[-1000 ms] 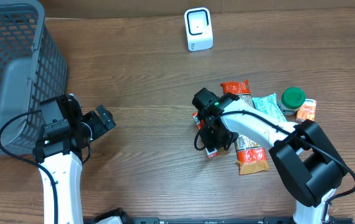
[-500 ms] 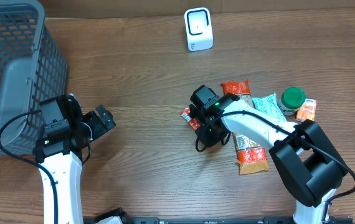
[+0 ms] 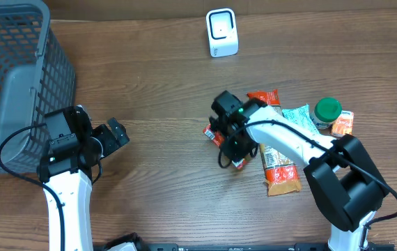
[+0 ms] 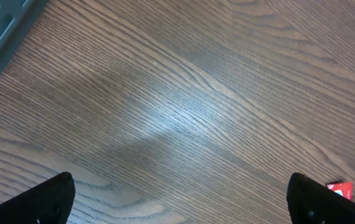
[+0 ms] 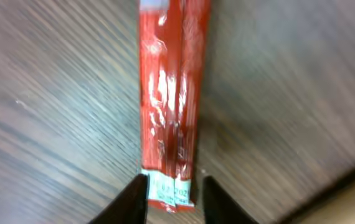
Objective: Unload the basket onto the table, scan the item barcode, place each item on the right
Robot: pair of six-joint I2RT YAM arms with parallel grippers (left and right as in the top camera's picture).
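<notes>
Straddling one end of a slim red stick packet, the right gripper stands with its jaws narrowed to either side of the crimped seal, though the wrist view does not settle whether they actually pinch the film or merely bracket it. The packet lies flat on the wooden table just past centre toward 3 o'clock, at the 9 o'clock edge of a loose pile of snack packets and a green-lidded jar, with the white barcode scanner well apart at 12 o'clock. The left gripper hangs spread wide and empty at 9 o'clock, near the grey mesh basket. The chief risk is judged to be the hold itself: a thin, glossy wrapper taken only by its tip may slide out as the arm lifts, or skate along the wood ahead of the jaws if they close too high. Even a firm pinch at one end would probably leave the long body drooping or twisting, so the barcode, which cannot be made out in these views, might face away from the scanner's window. A low carry toward 12 o'clock could also catch the neighbouring orange packet lying just beside the arm.
</notes>
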